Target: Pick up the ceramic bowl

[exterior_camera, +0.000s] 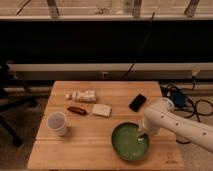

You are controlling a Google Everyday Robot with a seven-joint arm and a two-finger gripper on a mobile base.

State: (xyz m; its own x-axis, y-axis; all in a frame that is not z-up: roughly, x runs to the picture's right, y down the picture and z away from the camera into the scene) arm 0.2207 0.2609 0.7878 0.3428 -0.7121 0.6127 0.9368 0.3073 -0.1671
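On the wooden table point(90, 150), the ceramic bowl point(129, 142) sits near the front edge, well right of the white cup point(57, 123). The gripper point(141, 134) is down at the bowl's right rim, but I honestly can't tell whether it's got a grip. A black phone point(138, 102) lies behind the bowl.

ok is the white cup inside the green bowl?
No. The white cup stands alone at the table's left side, apart from the ceramic bowl, where the gripper sits at the right rim.
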